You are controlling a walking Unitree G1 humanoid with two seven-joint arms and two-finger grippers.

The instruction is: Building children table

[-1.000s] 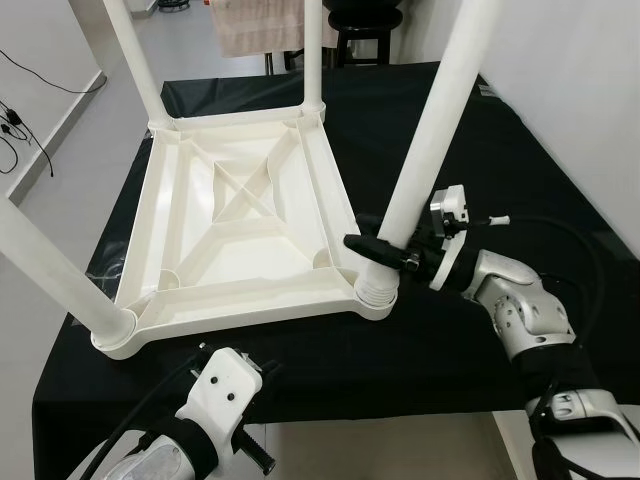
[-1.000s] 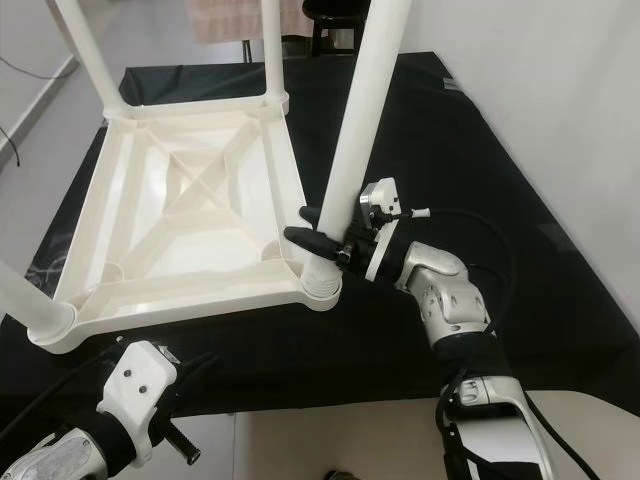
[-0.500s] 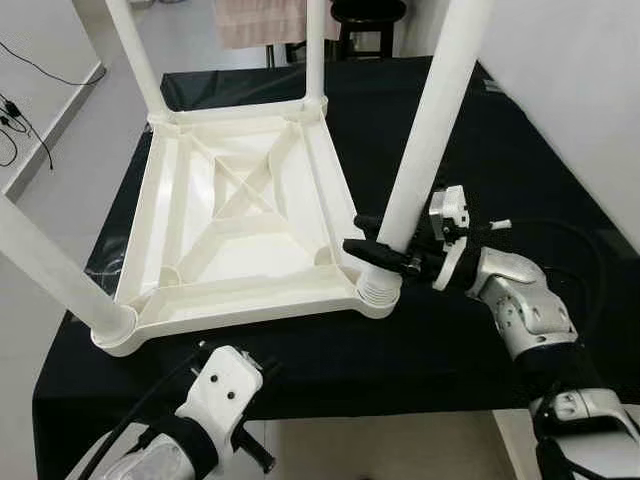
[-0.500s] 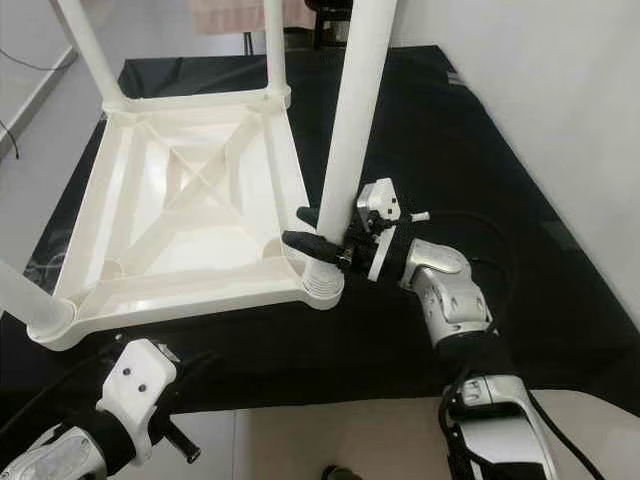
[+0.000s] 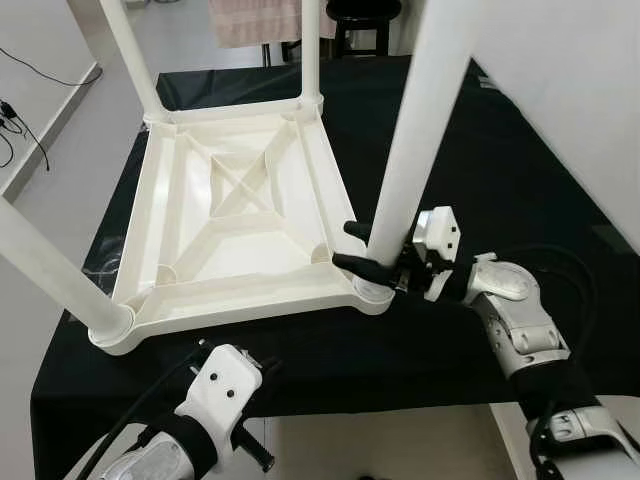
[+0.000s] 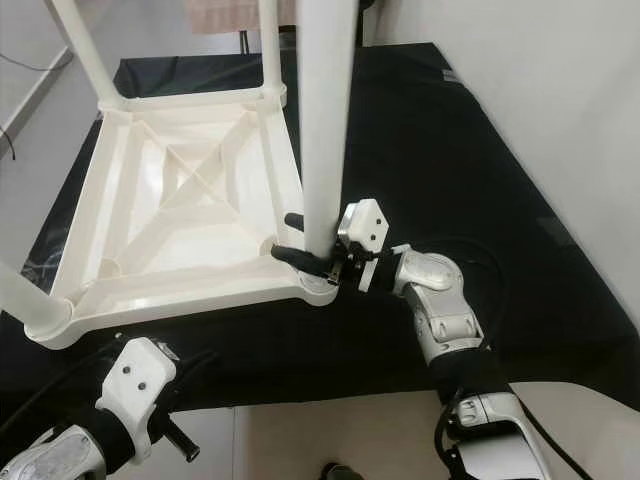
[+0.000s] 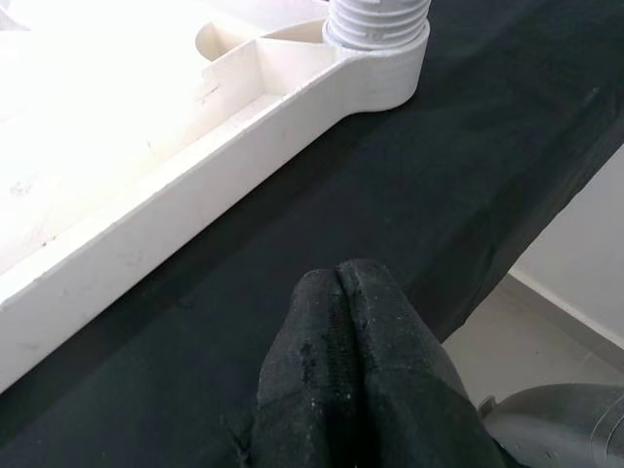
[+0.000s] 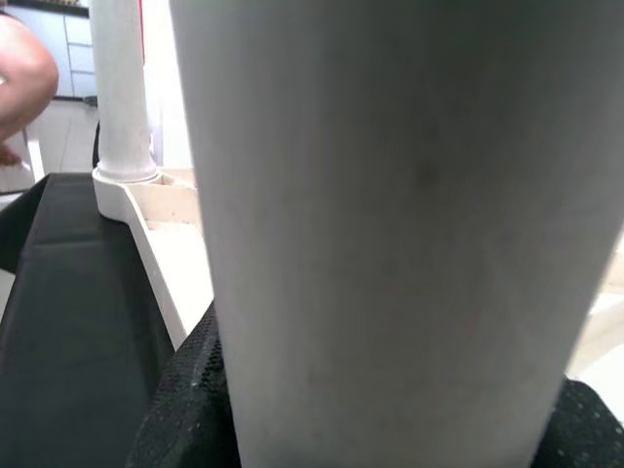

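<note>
The white children's table top (image 5: 240, 298) lies upside down on a black-covered surface (image 5: 520, 180). Three legs stand in its corners: far left (image 5: 128, 55), far right (image 5: 311, 50) and near left (image 5: 45, 265). At the near right corner rises a fourth leg (image 5: 415, 130). My right gripper (image 5: 349, 246) is shut on it just above its base, one black finger on each side, as the right wrist view shows the leg (image 8: 390, 214) close up. My left gripper (image 7: 341, 281) is shut on nothing, low before the table's front edge, pointing at the threaded leg base (image 7: 375, 19).
A dark stool (image 5: 362, 10) and a hanging pinkish cloth (image 5: 255, 20) stand beyond the far edge. Cables (image 5: 15, 115) lie on the floor at left. A white wall (image 5: 580, 80) runs along the right. Part of a person (image 8: 19, 78) shows beyond the table.
The near right leg now stands more upright, and my right gripper, still shut on it, has shifted a little left toward the corner. The left arm has stayed put.
</note>
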